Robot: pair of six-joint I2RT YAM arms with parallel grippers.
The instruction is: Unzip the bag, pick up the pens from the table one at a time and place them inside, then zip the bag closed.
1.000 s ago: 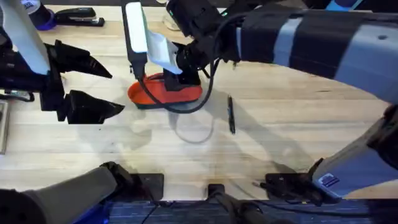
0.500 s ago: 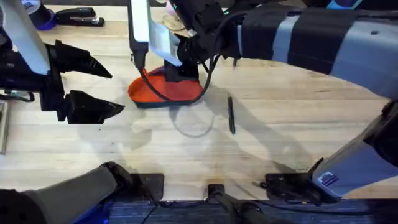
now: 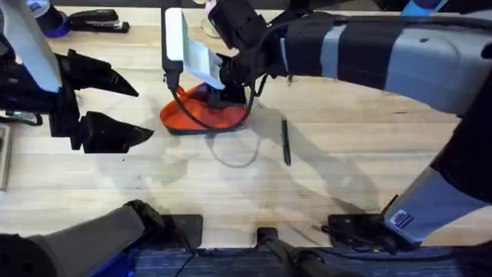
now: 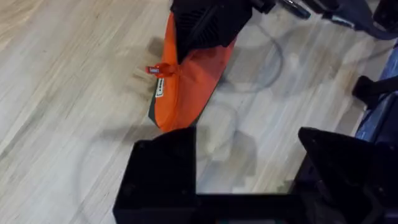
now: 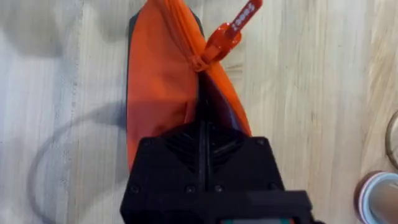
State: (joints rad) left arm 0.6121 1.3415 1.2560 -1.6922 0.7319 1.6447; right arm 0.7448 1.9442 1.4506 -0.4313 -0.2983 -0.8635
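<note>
The light plank worktop has its widest open stretch across the near middle and the right, bare boards with faint ring marks. The right arm reaches across from the lower right to the far centre, its bulk crossing over the far right boards. The left arm sits at the left edge, its tool hanging above the boards with both black fingers spread wide and nothing between them; open wood lies between it and the pouch.

The orange pencil pouch lies at the far centre, left of the worktop's middle, with a dark lower band along its near edge. The right tool is pressed down at the pouch's opening, its two fingers brought together with only a thin seam between them (whether fabric is pinched there is hard to tell, since the tool body covers the contact). In the right wrist view the zip is parted near the tool, and the orange pull tab sticks out beyond the pouch onto the wood. The pouch's dark interior lining shows through the gap.

One slim dark pen lies loose on the boards, near the pouch's right end but apart from it.

A black stapler rests at the far left edge, well clear.
</note>
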